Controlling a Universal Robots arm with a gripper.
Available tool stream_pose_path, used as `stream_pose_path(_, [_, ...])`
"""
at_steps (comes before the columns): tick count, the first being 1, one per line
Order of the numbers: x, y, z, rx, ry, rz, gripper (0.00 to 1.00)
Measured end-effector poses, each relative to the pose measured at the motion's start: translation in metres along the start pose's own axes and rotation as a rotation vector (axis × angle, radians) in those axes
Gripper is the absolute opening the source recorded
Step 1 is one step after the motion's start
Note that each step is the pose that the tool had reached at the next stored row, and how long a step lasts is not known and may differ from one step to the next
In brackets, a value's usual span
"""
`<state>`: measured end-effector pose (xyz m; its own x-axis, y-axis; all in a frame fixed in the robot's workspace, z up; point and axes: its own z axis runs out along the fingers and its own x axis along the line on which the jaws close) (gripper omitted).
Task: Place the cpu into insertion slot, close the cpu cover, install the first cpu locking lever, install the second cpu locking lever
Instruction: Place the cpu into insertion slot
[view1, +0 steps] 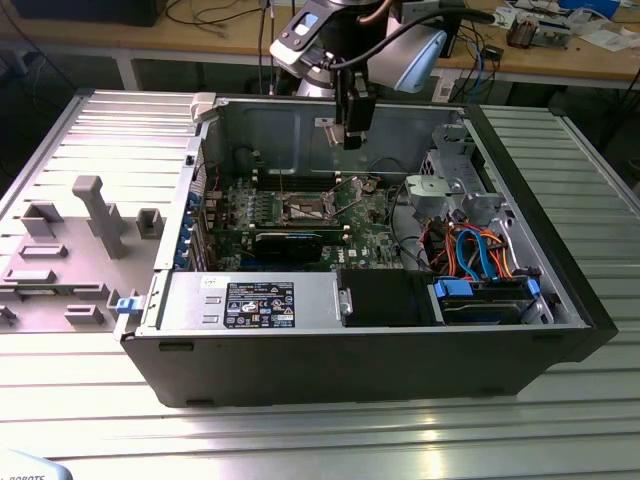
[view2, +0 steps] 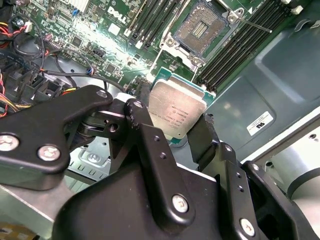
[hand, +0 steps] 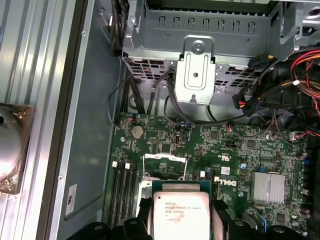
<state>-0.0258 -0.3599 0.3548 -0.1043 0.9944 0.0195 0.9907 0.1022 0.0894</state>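
Arm: (view1: 340, 40) hanging steeply over the far wall of the open computer case (view1: 520, 340), wrist bent so the tool points down at the green circuit board (view1: 370, 230).
Gripper: (view1: 353, 142) black, above the board and near the case's far wall; narrow, clamped on the chip by two opposite edges, one of the fingers (view2: 202, 135) pressed to each side.
Chip: (view2: 177, 112) flat and square, silvery-tan top with small dark print and a thin green rim at one edge; held between the fingers, clear of the board, tilted in the second wrist view.
Socket: (view2: 200, 30) uncovered, dark tan contact field bare inside a metal rim, on the board just beside the long memory slots (view2: 240, 45); apart from the chip.
Cover: (hand: 165, 157) thin silver frame at the socket's edge nearer the drive cage (hand: 195, 70), not lying over the contact field.
Lever: (view2: 250, 22) thin metal rod lying out across the memory slots in the second wrist view.
Exterior view: whole case on its side on a ribbed metal tabletop (view1: 90, 420); grey fixture block (view1: 80, 250) toward the exterior view's left edge; blue and orange cables (view1: 480, 250) near the case's corner at the exterior view's right.
First wrist view: chip seen flat from above, with a ribbed heat sink (hand: 268, 187) and a round coin cell (hand: 136, 131) on the board.
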Motion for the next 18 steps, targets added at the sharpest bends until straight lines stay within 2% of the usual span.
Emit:
stream_pose_path(7, [0.0, -0.0004, 0.0001, -0.0011, -0.0053, 0.059, 0.55])
stream_pose_path(12, [0.0006, -0.0059, 0.0002, -0.0009, -0.0049, 0.069, 0.55])
stream_pose_path(16, [0.0006, -0.0071, 0.0055, 0.0013, -0.0046, 0.069, 0.55])
stream_pose_path(18, [0.0004, -0.0078, 0.0129, 0.0052, -0.0046, 0.07, 0.55])
